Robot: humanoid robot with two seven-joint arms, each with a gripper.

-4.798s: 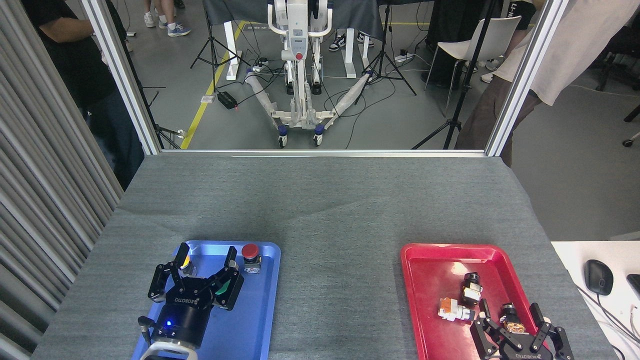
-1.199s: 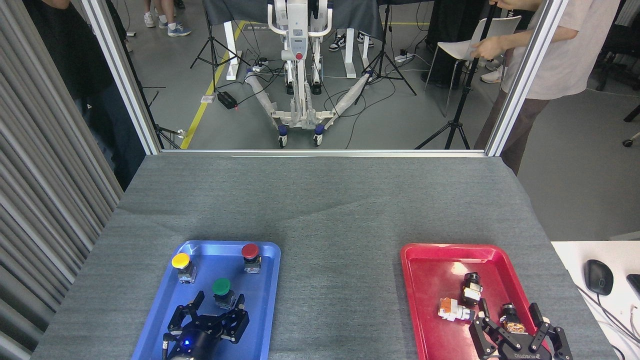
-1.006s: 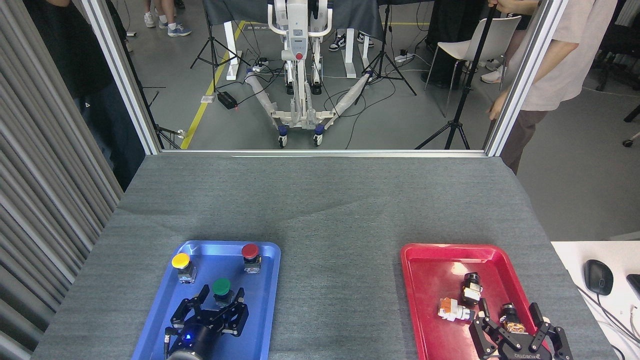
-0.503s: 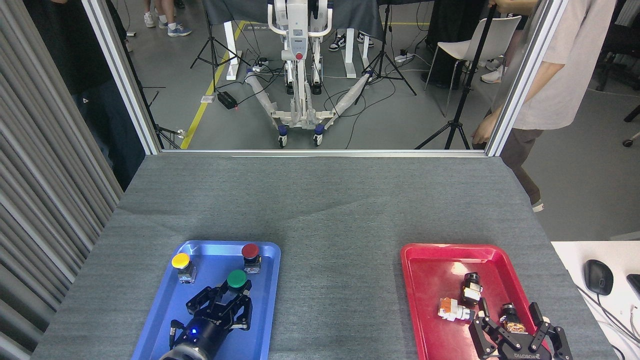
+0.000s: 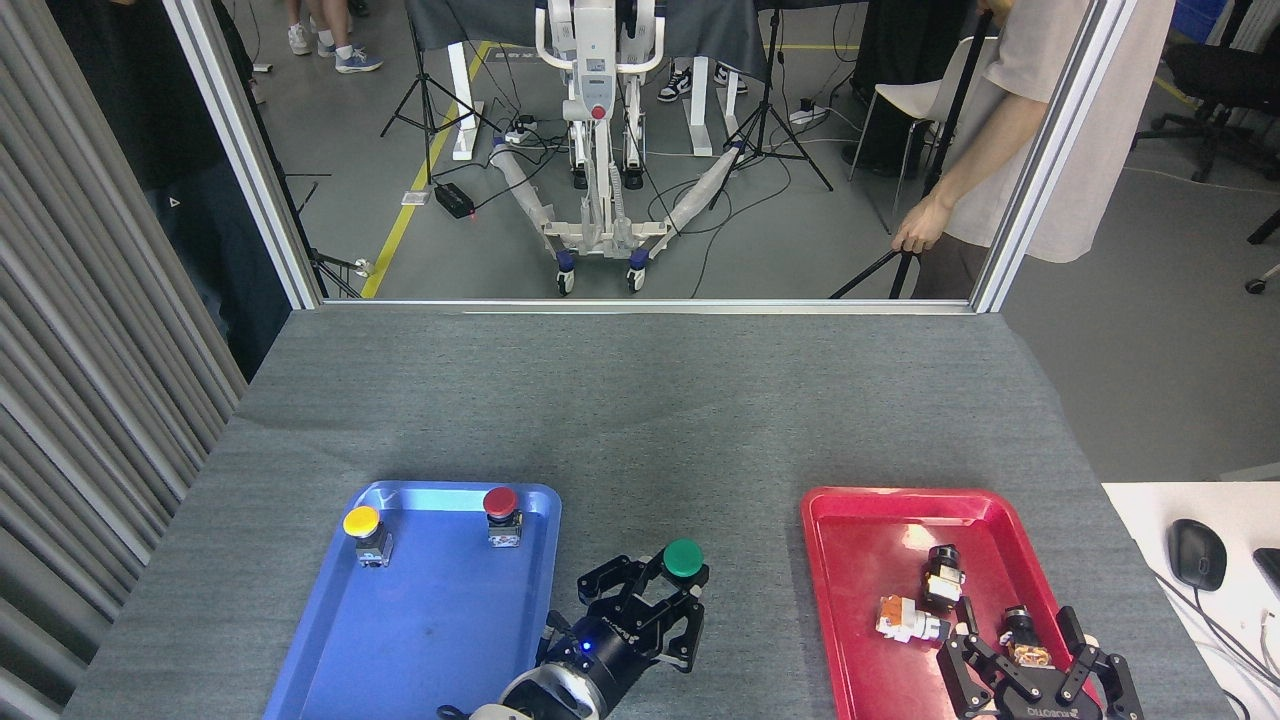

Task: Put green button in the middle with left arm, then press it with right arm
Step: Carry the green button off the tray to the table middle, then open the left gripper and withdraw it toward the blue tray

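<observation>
- The left gripper [image 5: 668, 592] is pinching the green button [image 5: 683, 559] between its black fingers, with the round green cap showing above them.
- The button is sitting over the bare grey tabletop cloth [image 5: 640, 420], in the strip between the blue tray [image 5: 330, 640] and the red tray [image 5: 850, 600]; whether it is touching the cloth cannot be told.
- Two other push-buttons are standing upright at the far end of the blue tray: a yellow-capped button [image 5: 363, 528] on the left and a red-capped button [image 5: 501, 510] on the right, well apart from each other.
- The right gripper [image 5: 1035, 660] is hanging over the near right corner of the red tray with its jaws spread and nothing between them.
- Small switch parts are lying in the red tray: a white and orange part [image 5: 905, 620], a black part [image 5: 942, 575] and a small block [image 5: 1022, 640] sitting just beyond the right gripper's fingers.
- Nothing is lying on the cloth between the two trays apart from the left gripper and its button.
- Beyond the table's far edge, a person [image 5: 1010, 120] is standing with a hand on a black stand.
- A computer mouse [image 5: 1197, 553] is lying on a white surface to the right.
</observation>
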